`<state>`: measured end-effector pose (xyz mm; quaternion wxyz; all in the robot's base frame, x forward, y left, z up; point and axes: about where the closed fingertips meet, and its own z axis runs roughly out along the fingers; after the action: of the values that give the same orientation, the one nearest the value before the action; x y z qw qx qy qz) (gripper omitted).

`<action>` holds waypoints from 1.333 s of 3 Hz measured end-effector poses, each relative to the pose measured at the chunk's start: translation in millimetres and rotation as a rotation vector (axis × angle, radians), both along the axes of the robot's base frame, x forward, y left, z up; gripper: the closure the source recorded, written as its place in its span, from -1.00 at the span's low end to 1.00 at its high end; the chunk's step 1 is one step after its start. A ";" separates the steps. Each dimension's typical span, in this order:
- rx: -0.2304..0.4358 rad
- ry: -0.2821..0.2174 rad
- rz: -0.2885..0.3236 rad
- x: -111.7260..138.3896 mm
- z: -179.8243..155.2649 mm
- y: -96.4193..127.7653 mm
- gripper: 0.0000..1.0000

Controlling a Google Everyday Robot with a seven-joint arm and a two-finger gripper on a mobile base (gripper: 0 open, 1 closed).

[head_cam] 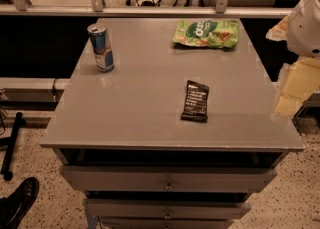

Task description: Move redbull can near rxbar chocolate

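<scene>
The redbull can stands upright, slightly tilted in view, near the back left edge of the grey table. The rxbar chocolate lies flat right of the table's centre, well apart from the can. My gripper hangs at the right edge of the view, just past the table's right side, below the white arm housing. It is far from the can and holds nothing that I can see.
A green snack bag lies at the back right of the table. Drawers are below the front edge. A black shoe and a black pole are on the floor at left. A railing runs behind the table.
</scene>
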<state>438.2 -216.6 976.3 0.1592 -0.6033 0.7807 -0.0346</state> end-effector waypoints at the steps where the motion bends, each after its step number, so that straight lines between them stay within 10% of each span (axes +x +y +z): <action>1: 0.008 -0.002 0.003 0.7 0.2 0.8 -1.00; 4: 0.295 -0.009 0.094 52.0 -26.8 79.5 -1.00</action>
<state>490.1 -137.2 949.5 0.2511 -0.6092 0.7474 0.0851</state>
